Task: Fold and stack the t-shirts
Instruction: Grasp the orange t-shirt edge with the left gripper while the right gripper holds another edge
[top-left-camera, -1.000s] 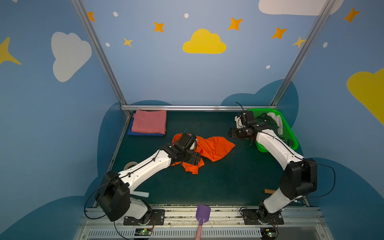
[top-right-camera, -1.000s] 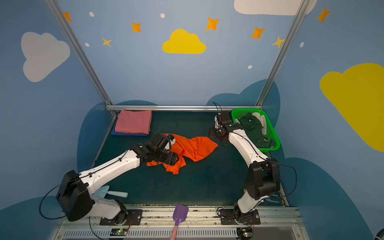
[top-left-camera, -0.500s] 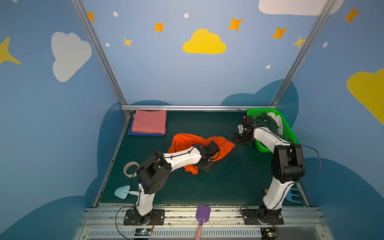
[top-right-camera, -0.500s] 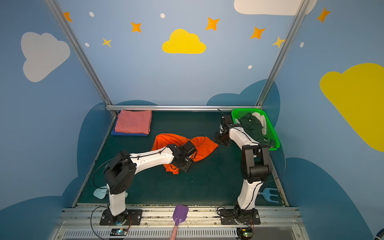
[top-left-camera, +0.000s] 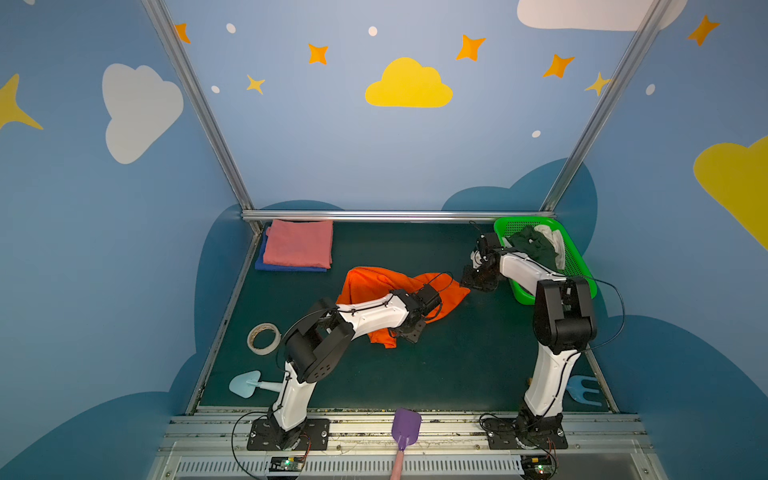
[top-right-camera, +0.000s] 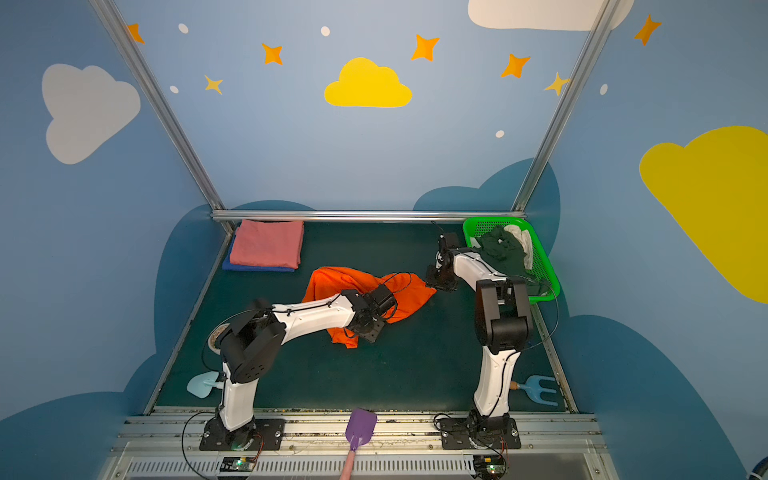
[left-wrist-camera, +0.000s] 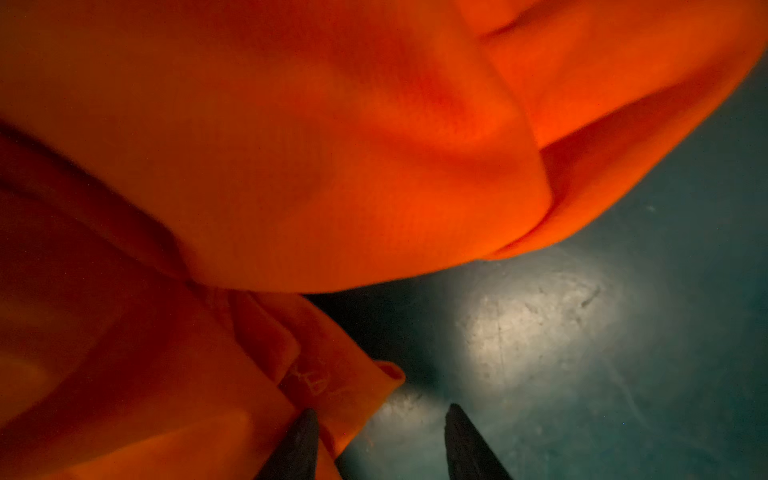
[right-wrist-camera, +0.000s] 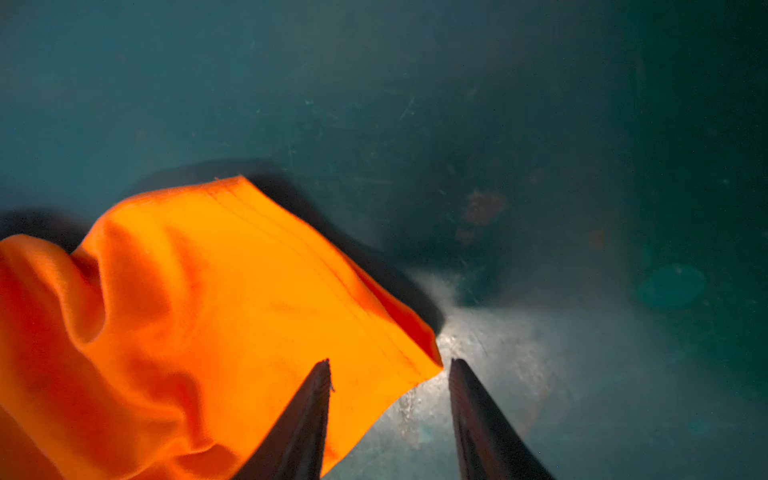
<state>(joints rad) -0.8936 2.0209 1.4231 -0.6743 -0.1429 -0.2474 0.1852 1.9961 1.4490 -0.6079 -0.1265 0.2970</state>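
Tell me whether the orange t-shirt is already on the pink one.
No, the orange t-shirt lies crumpled in the middle, well apart from the pink t-shirt folded in the back corner.

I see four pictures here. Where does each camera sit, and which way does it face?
Top views: two eyes of one head, high over the front edge, looking down toward the back wall; left arm and right arm show whole.
Left wrist: on the left arm, looking past the open left gripper at the orange t-shirt and mat.
Right wrist: on the right arm, looking past the open right gripper at the shirt's corner.
Shared: all views show the orange t-shirt.
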